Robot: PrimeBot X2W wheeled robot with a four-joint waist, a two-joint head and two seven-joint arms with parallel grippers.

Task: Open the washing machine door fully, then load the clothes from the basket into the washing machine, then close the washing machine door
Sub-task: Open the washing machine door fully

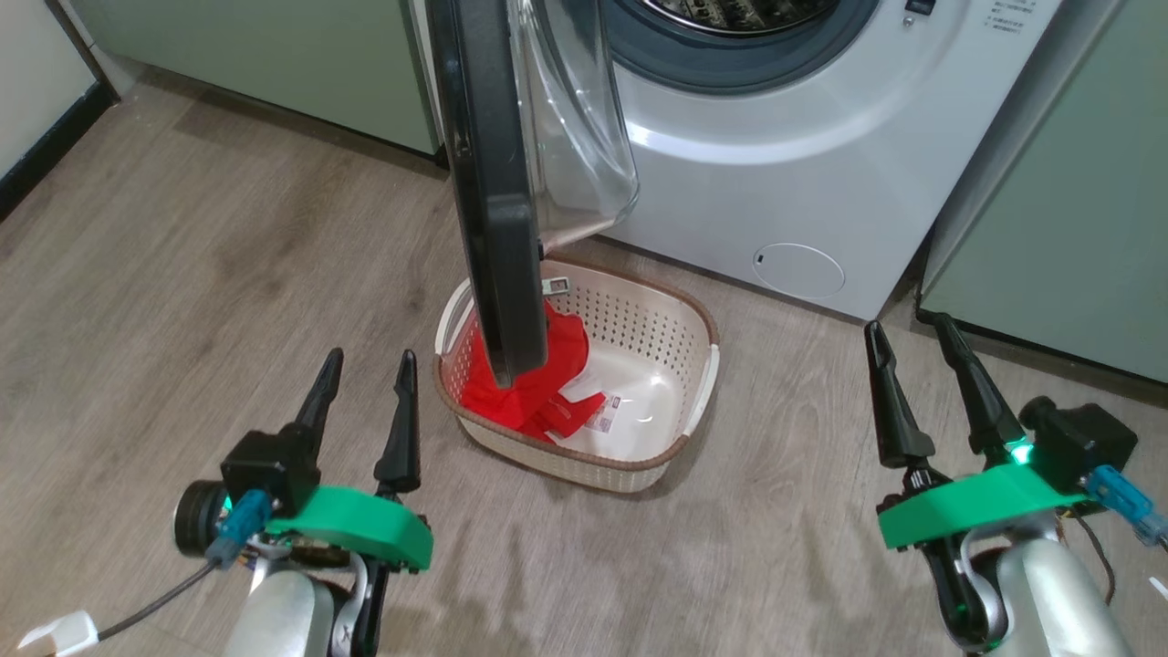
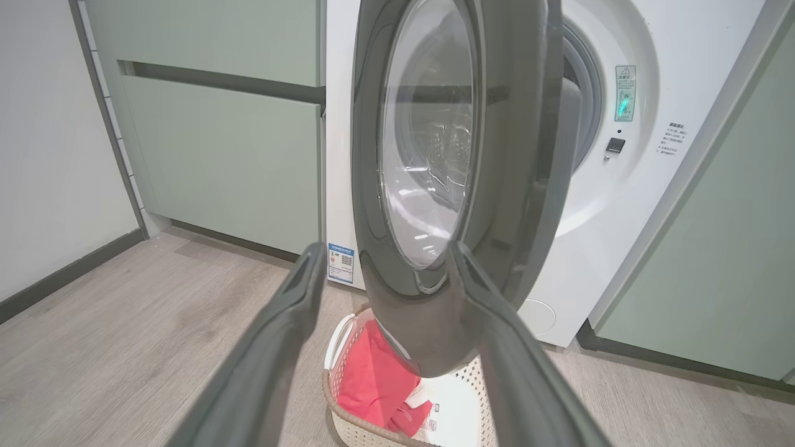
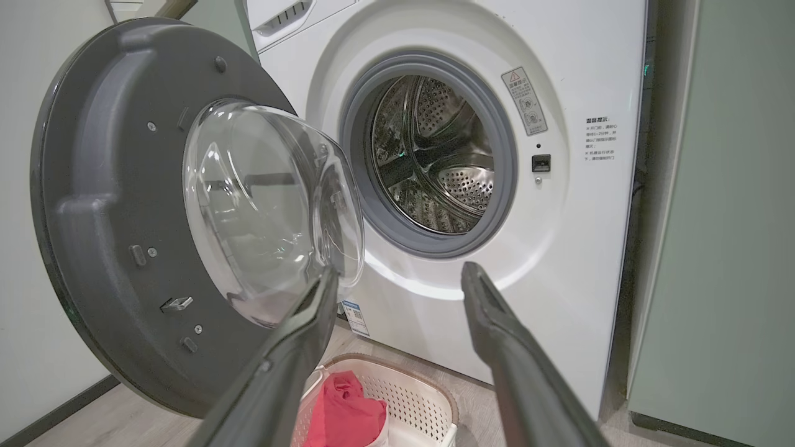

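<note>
The washing machine (image 1: pixel 821 182) stands ahead, its drum (image 3: pixel 435 161) showing. The washing machine door (image 1: pixel 497 182) juts out edge-on toward me, black rim and clear glass bowl (image 3: pixel 267 205), hanging over the basket (image 1: pixel 675 310). That cream perforated basket sits on the floor in front of the machine with the red clothes (image 1: pixel 529 374) in its left half, partly hidden by the door. My left gripper (image 1: pixel 368 379) is open, low at the left, short of the basket. My right gripper (image 1: pixel 912 338) is open at the right, empty, beside the machine's front.
Pale green cabinets (image 1: pixel 1049 228) flank the machine on both sides (image 2: pixel 230 149). A small round white flap (image 1: pixel 800 270) sits low on the machine's front. Wood-look floor (image 1: pixel 228 274) spreads to the left; a dark baseboard (image 1: pixel 46 146) runs along the left wall.
</note>
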